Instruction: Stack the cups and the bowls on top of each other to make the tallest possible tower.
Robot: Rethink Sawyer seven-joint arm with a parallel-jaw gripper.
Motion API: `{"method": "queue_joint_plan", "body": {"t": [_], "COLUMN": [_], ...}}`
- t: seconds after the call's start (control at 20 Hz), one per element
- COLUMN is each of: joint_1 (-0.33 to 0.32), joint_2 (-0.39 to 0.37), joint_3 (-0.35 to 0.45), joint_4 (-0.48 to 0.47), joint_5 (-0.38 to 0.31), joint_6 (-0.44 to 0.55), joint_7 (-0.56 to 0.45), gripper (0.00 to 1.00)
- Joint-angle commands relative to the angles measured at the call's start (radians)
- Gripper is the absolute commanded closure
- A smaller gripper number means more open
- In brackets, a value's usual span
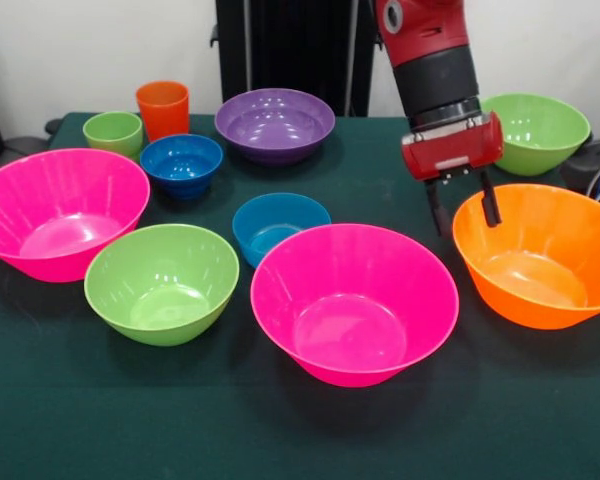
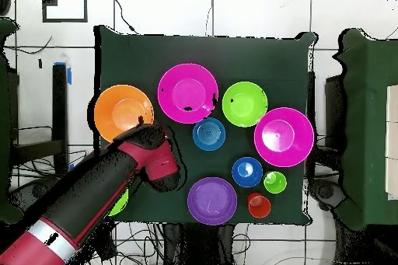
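Observation:
My gripper [image 1: 464, 208] is open and empty, its two black fingers straddling the far-left rim of the big orange bowl [image 1: 540, 260]. In the overhead view the gripper [image 2: 144, 124] is at that bowl's [image 2: 120, 110] edge. All the bowls stand apart on the table, and no nested pile shows. There are two big pink bowls [image 1: 60, 210] [image 1: 352, 300], two green bowls [image 1: 162, 280] [image 1: 535, 130], a purple bowl [image 1: 275, 122] and two small blue bowls [image 1: 182, 162] [image 1: 278, 225]. The orange tumbler [image 1: 163, 108] and the light-green cup [image 1: 113, 132] stand side by side at the far left.
The table [image 1: 300, 430] has a dark green cloth. In the overhead view my arm [image 2: 93, 192] crosses the table's lower left corner and hides most of one green bowl [image 2: 120, 201]. The pedestal [image 1: 280, 50] stands behind the purple bowl.

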Motion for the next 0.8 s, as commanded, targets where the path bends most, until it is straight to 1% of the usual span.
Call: {"method": "queue_joint_plan", "body": {"t": [0.05, 0.25, 0.55, 0.6, 0.8], "joint_1": [-0.026, -0.022, -0.037, -0.040, -0.041], "joint_2": [0.078, 0.082, 0.106, 0.114, 0.128], "joint_3": [0.193, 0.200, 0.199, 0.198, 0.193], "joint_4": [-0.050, -0.052, -0.073, -0.076, -0.080], "joint_5": [0.062, 0.069, 0.092, 0.106, 0.125], "joint_6": [0.103, 0.102, 0.094, 0.093, 0.087], "joint_7": [-0.190, -0.178, -0.204, -0.215, -0.224], "gripper": [0.00, 0.00, 0.00, 0.00, 0.00]}}
